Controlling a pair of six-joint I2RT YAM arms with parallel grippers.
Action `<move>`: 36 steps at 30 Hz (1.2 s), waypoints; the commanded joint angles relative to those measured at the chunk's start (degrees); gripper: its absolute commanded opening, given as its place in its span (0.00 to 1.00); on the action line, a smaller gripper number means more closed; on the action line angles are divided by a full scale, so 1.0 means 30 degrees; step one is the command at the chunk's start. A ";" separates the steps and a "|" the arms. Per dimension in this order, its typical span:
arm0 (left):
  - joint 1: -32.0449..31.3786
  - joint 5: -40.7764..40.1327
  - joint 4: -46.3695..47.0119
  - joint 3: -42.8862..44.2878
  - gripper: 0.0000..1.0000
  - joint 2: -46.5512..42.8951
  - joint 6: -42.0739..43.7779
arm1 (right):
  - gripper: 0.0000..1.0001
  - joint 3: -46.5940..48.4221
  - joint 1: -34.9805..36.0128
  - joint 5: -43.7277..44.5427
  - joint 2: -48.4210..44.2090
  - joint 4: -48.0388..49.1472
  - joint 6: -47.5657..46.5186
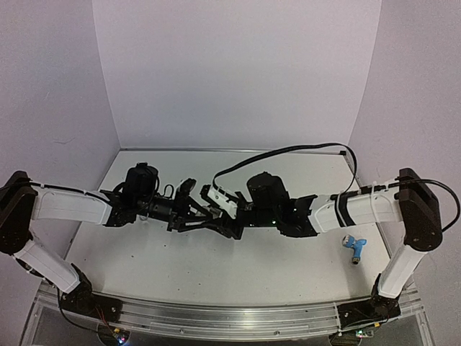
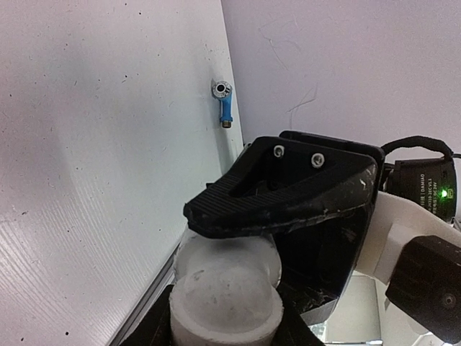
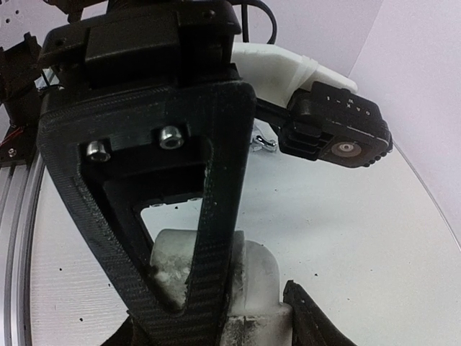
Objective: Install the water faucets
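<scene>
A light blue water faucet (image 1: 354,246) with a silver end lies on the white table at the right, close to the right arm's upright link; the left wrist view shows the same faucet (image 2: 224,104) lying far off by the table's edge. Both grippers meet above the middle of the table. My left gripper (image 1: 196,211) (image 2: 227,321) is shut on the round end of a white elbow fitting (image 2: 227,285). My right gripper (image 1: 220,209) (image 3: 259,299) is shut on the same white fitting (image 3: 259,267), its ribbed finger (image 2: 281,198) pressing on the upper part.
The white table (image 1: 216,274) is walled by pale panels at the back and sides. A metal rail (image 1: 230,317) runs along the near edge. A black cable (image 1: 288,151) loops over the right arm. A small shiny silver piece (image 3: 263,141) shows under the left arm; what it is I cannot tell.
</scene>
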 commanded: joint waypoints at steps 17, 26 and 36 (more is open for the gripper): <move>-0.2346 -1.9470 -1.8109 0.7701 0.06 0.5368 0.5916 | 0.98 -0.1919 -1.2097 0.5812 -0.7267 -1.9114 1.4948; -0.2588 -1.9622 -1.8597 0.8545 0.31 0.6752 0.6389 | 0.98 -0.5220 -1.9338 0.5423 -1.0209 -2.1584 1.8017; -0.2615 -1.8289 -1.8377 0.8777 0.80 0.3858 0.7015 | 0.98 -0.6950 -1.9600 0.3884 -0.9602 -1.9968 1.6466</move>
